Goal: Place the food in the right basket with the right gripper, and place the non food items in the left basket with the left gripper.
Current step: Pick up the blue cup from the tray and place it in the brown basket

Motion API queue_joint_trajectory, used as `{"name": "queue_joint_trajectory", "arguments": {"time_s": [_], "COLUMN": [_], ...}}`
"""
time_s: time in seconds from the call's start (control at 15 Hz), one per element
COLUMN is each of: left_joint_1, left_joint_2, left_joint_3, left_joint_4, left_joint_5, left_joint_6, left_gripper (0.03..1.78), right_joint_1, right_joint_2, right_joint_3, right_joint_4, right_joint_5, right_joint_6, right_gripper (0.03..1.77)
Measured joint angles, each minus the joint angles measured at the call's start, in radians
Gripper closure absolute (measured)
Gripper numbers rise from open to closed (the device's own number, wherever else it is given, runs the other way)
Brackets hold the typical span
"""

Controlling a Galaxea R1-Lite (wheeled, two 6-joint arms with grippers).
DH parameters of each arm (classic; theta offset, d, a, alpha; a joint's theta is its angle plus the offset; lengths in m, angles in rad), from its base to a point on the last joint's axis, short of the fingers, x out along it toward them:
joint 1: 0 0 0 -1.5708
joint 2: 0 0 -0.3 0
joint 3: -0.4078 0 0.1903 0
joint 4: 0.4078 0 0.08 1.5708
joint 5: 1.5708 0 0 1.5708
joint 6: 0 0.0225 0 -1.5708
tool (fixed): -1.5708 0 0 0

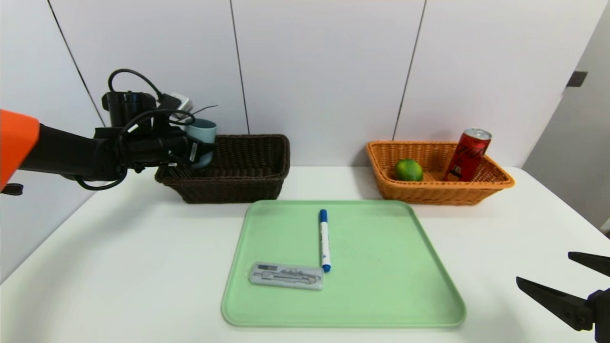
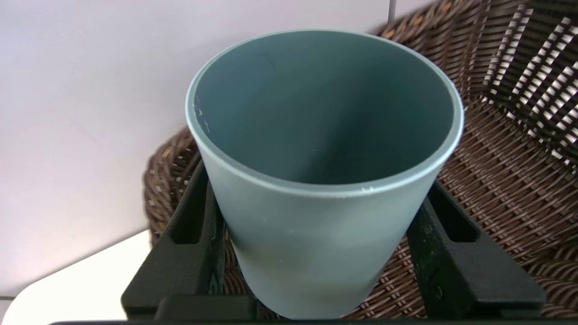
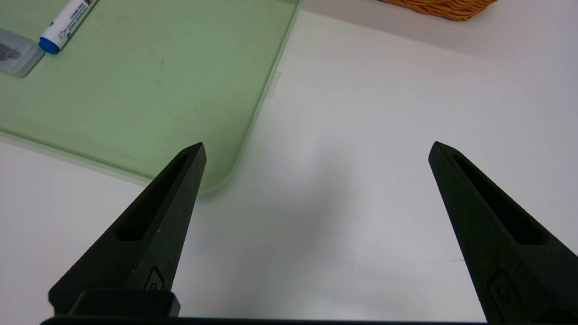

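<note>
My left gripper [image 1: 202,148] is shut on the blue-grey cup [image 1: 201,130], holding it upright over the left end of the dark brown basket [image 1: 248,166]. In the left wrist view the cup [image 2: 325,216] fills the space between the two black fingers [image 2: 194,234], with brown wicker [image 2: 496,180] beneath. The white marker with blue cap [image 1: 324,240] and the flat grey case [image 1: 286,276] lie on the green tray [image 1: 381,286]. The lime [image 1: 408,170] and red soda can [image 1: 467,155] rest in the orange basket [image 1: 429,193]. My right gripper [image 1: 544,267] hovers open and empty over the table's near right.
In the right wrist view my right gripper [image 3: 317,145] is over bare white table beside the tray's corner [image 3: 158,90]; the marker [image 3: 67,22], the case [image 3: 13,56] and the orange basket's base [image 3: 442,6] show at the edges. A white wall stands behind both baskets.
</note>
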Motion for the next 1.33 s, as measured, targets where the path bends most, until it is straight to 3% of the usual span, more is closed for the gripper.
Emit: {"name": "queue_joint_trajectory", "arguments": {"time_s": [0.33, 0.6, 0.93, 1.33], "left_joint_1": [0.000, 0.000, 0.000, 0.000], "left_joint_2": [0.034, 0.049, 0.063, 0.066], "left_joint_3": [0.001, 0.003, 0.016, 0.024], "left_joint_4": [-0.003, -0.032, -0.127, -0.129], "left_joint_5": [0.005, 0.045, 0.047, 0.054], "left_joint_6": [0.031, 0.031, 0.030, 0.032], "left_gripper": [0.71, 0.71, 0.71, 0.71], "right_joint_1": [-0.001, -0.001, -0.001, -0.001], "right_joint_2": [-0.005, -0.005, -0.005, -0.006], "right_joint_3": [0.000, 0.000, 0.000, 0.000], "right_joint_4": [0.000, 0.000, 0.000, 0.000], "right_joint_5": [0.000, 0.001, 0.001, 0.001], "right_joint_6": [0.001, 0.001, 0.002, 0.002], "right_gripper": [0.10, 0.10, 0.10, 0.10]}}
